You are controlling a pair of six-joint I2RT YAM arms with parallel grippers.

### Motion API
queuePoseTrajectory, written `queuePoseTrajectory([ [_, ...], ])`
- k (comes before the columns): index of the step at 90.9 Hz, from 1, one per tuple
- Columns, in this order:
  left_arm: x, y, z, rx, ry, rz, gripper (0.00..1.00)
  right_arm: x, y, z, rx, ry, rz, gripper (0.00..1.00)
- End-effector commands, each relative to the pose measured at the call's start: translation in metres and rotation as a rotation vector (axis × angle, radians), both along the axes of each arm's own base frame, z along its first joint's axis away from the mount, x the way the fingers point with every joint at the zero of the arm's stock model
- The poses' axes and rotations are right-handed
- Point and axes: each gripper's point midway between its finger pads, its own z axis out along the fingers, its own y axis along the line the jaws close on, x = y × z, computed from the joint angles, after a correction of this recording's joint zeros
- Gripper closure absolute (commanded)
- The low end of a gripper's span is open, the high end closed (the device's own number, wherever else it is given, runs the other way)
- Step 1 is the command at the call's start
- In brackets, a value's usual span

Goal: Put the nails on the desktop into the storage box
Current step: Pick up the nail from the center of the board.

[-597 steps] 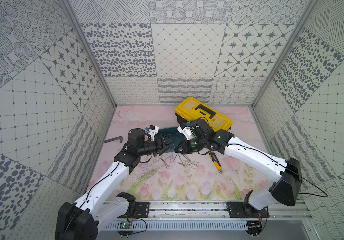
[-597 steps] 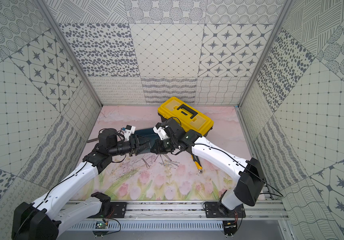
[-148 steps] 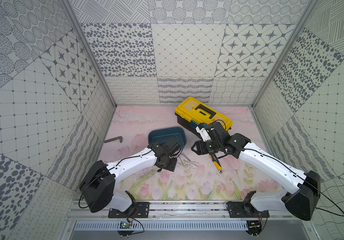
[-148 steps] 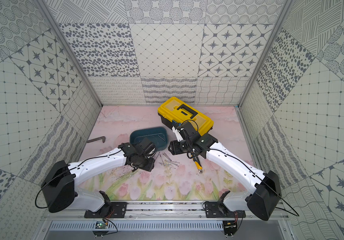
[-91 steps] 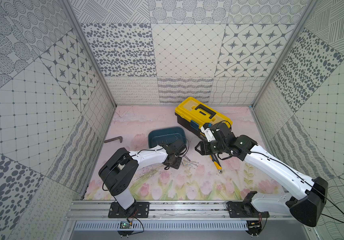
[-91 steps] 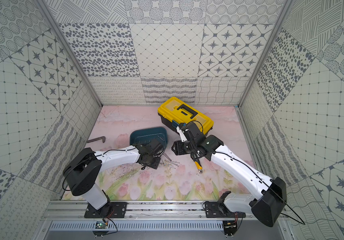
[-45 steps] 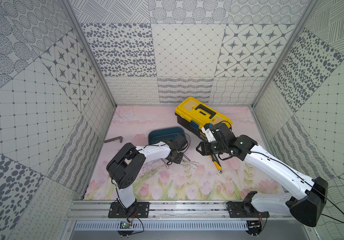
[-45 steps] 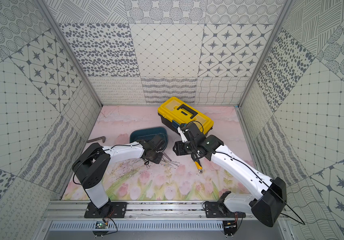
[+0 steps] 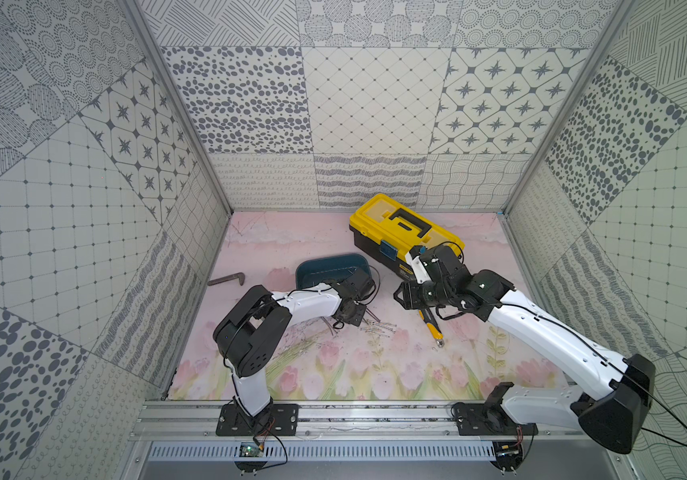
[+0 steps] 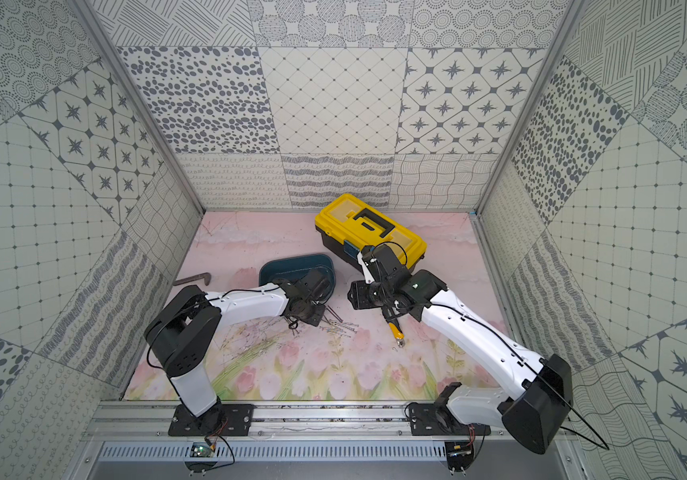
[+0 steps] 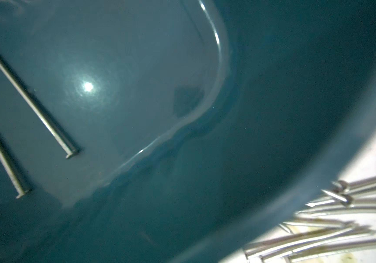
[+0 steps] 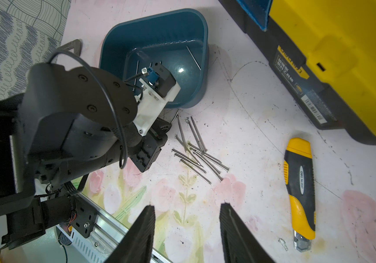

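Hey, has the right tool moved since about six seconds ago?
Yes. In a top view the right tool has pulled back from the storage box, moving rightward, so that it is now in front of the yellow toolbox.

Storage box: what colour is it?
The storage box is dark teal-blue; the right wrist view shows it best.

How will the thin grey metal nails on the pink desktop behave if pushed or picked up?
The thin grey metal nails look smooth and round, so they probably roll or slip. They lie crossed in a heap, so lifting one may drag its neighbours.
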Motion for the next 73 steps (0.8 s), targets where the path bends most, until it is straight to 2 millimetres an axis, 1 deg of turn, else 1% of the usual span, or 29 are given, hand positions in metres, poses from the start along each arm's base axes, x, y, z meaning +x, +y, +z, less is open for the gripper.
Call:
queuePoseTrajectory([
  [1, -0.049, 0.028, -0.022, 0.099, 0.227, 0.015, 1.00, 0.004, -0.004, 0.013, 0.018, -0.044, -0.023, 0.49],
  [13, -0.054, 0.023, -0.010, 0.071, 0.254, 0.024, 1.00, 0.004, -0.004, 0.013, 0.019, -0.047, -0.023, 0.49],
  [19, -0.056, 0.021, -0.001, 0.055, 0.266, 0.034, 1.00, 0.005, -0.003, 0.013, 0.027, -0.051, -0.021, 0.49],
  [39, -0.061, 0.014, 0.043, -0.036, 0.250, 0.070, 1.00, 0.005, 0.003, 0.011, 0.059, -0.050, -0.013, 0.49],
  [57, -0.073, 0.012, 0.069, -0.120, 0.262, 0.100, 1.00, 0.007, 0.010, 0.011, 0.086, -0.049, 0.000, 0.49],
  [64, -0.075, 0.012, 0.084, -0.166, 0.243, 0.119, 1.00, 0.008, 0.017, 0.016, 0.121, -0.045, 0.012, 0.48],
  [73, -0.070, 0.009, 0.107, -0.272, 0.210, 0.159, 1.00, 0.010, 0.032, 0.024, 0.185, -0.019, 0.036, 0.48],
])
